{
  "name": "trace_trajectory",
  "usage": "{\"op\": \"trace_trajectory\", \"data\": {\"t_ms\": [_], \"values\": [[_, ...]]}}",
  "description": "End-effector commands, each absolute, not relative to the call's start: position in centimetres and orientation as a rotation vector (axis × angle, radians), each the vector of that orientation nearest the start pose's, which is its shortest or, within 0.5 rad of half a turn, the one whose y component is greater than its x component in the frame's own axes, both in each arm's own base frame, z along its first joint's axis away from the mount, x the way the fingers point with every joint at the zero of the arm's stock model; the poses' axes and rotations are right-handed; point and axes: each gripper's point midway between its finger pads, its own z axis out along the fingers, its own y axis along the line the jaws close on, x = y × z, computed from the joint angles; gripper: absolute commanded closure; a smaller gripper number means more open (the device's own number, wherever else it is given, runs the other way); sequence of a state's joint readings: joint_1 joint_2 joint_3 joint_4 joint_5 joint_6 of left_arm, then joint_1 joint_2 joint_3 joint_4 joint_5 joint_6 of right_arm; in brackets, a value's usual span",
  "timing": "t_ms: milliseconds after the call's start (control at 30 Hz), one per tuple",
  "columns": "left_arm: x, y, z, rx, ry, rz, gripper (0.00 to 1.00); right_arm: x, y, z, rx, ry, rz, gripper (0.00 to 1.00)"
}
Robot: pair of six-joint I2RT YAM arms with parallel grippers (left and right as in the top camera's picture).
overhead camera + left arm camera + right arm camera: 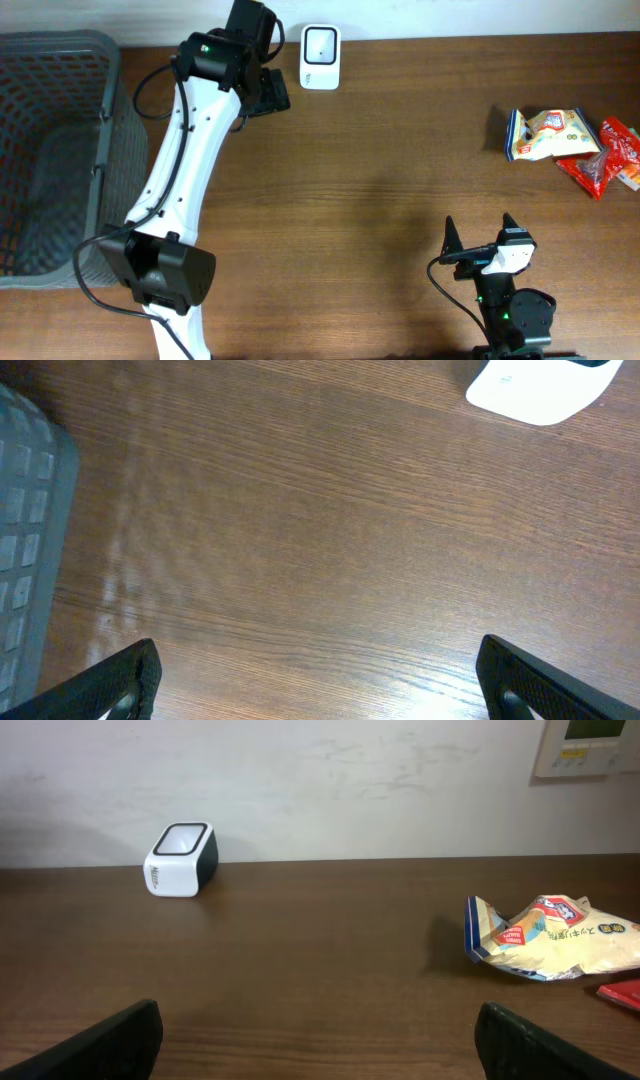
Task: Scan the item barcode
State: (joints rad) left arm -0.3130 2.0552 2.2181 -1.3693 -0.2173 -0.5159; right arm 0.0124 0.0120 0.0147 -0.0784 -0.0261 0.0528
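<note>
A white barcode scanner (320, 57) stands at the table's far edge; it also shows in the left wrist view (540, 390) and the right wrist view (182, 858). A yellow and blue snack bag (545, 133) lies at the far right, with a red packet (605, 155) beside it. My left gripper (272, 92) hangs open just left of the scanner, over bare wood (315, 652). Near the front edge my right gripper (478, 228) stands open and empty, facing the scanner and the snack bag (555, 935).
A grey mesh basket (50, 150) fills the left end of the table, its edge showing in the left wrist view (25, 540). A wall with a control panel (595, 745) rises behind the table. Brown wood lies between the two grippers.
</note>
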Motion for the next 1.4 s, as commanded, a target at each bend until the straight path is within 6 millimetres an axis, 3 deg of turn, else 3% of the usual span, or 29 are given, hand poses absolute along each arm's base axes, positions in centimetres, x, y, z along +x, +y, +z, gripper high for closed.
{"op": "trace_trajectory", "data": {"t_ms": [0,67,167,267,300,433,467,567,667,733,833,1067,1200,1367], "values": [[43.9,-12.0,22.4,-0.270,2.654,-0.012,0.01,24.6,0.4,15.6,0.037,1.648,0.066,0.01],[43.4,-13.0,22.2,-0.116,2.547,-0.053,0.01,24.6,0.4,15.6,0.037,1.648,0.065,0.01],[40.4,-14.8,23.1,0.145,2.311,-0.111,0.01,24.6,0.4,15.6,0.037,1.648,0.065,0.01],[36.4,-13.5,23.1,0.134,2.172,-0.171,0.01,24.6,0.4,15.6,0.037,1.648,0.066,0.01],[34.9,-12.7,21.7,0.164,2.143,-0.155,0.01,24.6,0.4,15.6,0.037,1.648,0.066,0.01],[34.3,-12.5,17.5,0.288,2.155,-0.083,0.01,24.6,0.4,15.6,0.037,1.648,0.066,0.01],[34.4,-12.5,17.2,0.283,2.137,-0.089,0.01,24.6,0.4,15.6,0.037,1.648,0.065,0.01],[33.6,-12.5,18.4,0.265,2.030,-0.142,0.01,24.6,0.4,15.6,0.037,1.648,0.065,0.01],[29.3,-10.5,21.9,0.241,1.849,-0.179,0.01,24.6,0.4,15.6,0.037,1.648,0.066,0.01],[27.4,-9.4,21.4,0.224,1.807,-0.181,0.01,24.6,0.4,15.6,0.037,1.648,0.066,0.01],[27.1,-9.2,19.8,0.218,1.795,-0.182,0.01,24.6,0.4,15.6,0.037,1.648,0.065,0.01],[25.8,-6.1,17.4,0.122,1.605,-0.192,0.01,24.6,0.4,15.6,0.037,1.648,0.065,0.01],[25.3,-2.9,17.2,0.020,1.595,-0.122,0.01,24.6,0.4,15.6,0.037,1.648,0.066,0.01],[24.6,0.5,15.6,-0.125,1.646,-0.066,0.01,24.6,0.4,15.6,0.037,1.648,0.065,0.01]]}}
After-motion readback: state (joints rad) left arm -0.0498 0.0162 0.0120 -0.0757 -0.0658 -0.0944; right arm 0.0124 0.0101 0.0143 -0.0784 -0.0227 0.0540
